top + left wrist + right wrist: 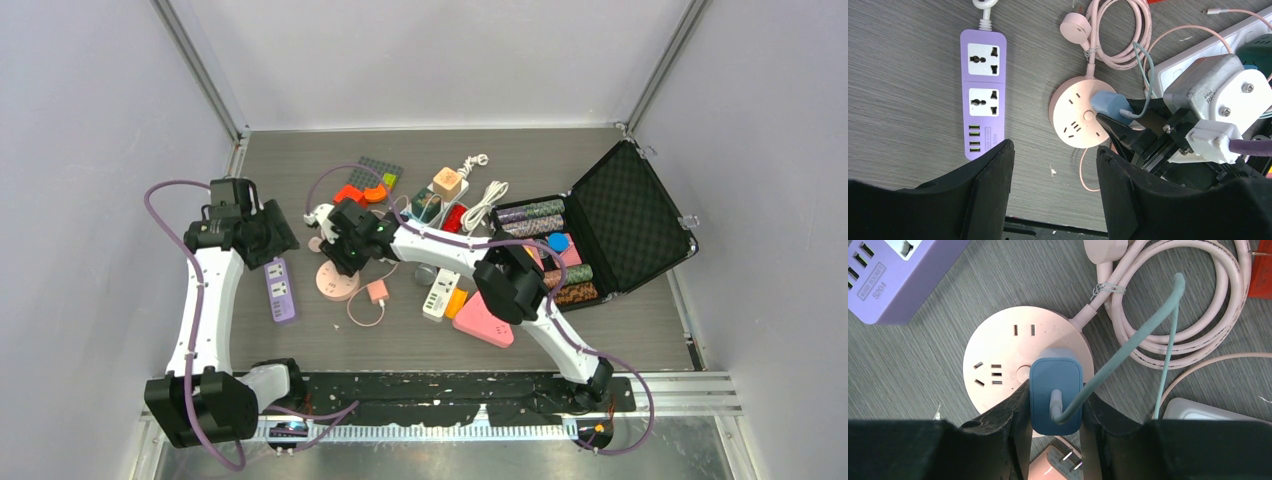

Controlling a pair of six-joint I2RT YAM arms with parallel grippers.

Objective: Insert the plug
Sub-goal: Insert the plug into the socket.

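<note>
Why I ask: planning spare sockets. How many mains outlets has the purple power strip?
2. On the purple power strip, the upper outlet sits by the cable end; the lower outlet between it and the USB ports. None looks hidden.

Bright, even, diffuse light in all views; soft, faint shadows on the bench (540, 150); wrist views sharp.

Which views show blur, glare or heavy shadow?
Top view: soft even light, no glare on the table, fine detail lost. Left wrist view: strip and wood grain sharp, left end effector dark with little surface detail. Right wrist view: plug and socket crisp, right end effector nearly featureless black.
</note>
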